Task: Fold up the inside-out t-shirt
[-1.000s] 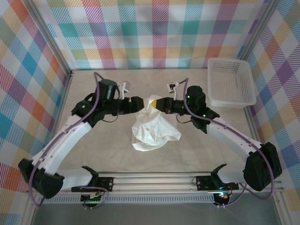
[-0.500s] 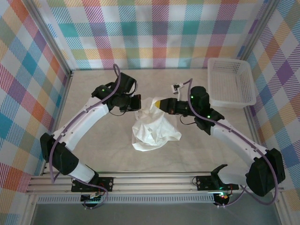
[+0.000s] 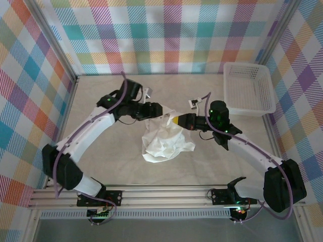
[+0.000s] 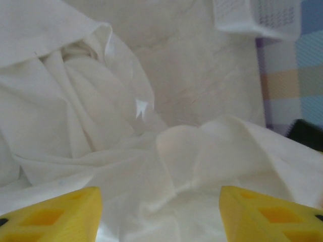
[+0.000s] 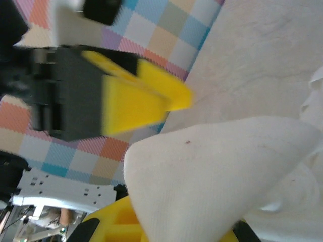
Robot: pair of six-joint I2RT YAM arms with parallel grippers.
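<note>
Here's the inside-out t-shirt (image 3: 165,143), a crumpled white heap in the middle of the tabletop (image 3: 101,151), bunched and wrinkled with nothing laid flat. Its upper end is drawn up into a peak, and the lower part spreads out toward the near rail (image 3: 166,194). At that peak sits the right end effector (image 3: 176,120), reaching in from the right. In the right wrist view its yellow fingers (image 5: 118,219) are clenched on a fold of the shirt, and the white cloth (image 5: 212,171) drapes over them and hides most of the jaws. Facing it from the left is the left end effector (image 3: 160,111), just beside the peak, and the two come nose to nose over the top of the heap. In the left wrist view its yellow fingertips (image 4: 55,212) stand wide apart, released, with rumpled cloth (image 4: 75,101) lying below and between them and nothing clamped. From above, both arms arch in over the tabletop and their dark wrists cover the shirt's far edge, so the hem or collar there can't be made out. Further out, a white mesh basket (image 3: 250,88) sits in the far right corner, well apart from the shirt, and its corner peeks into the left wrist view (image 4: 252,17). Bright plaid walls (image 3: 171,30) ring the whole cell.
</note>
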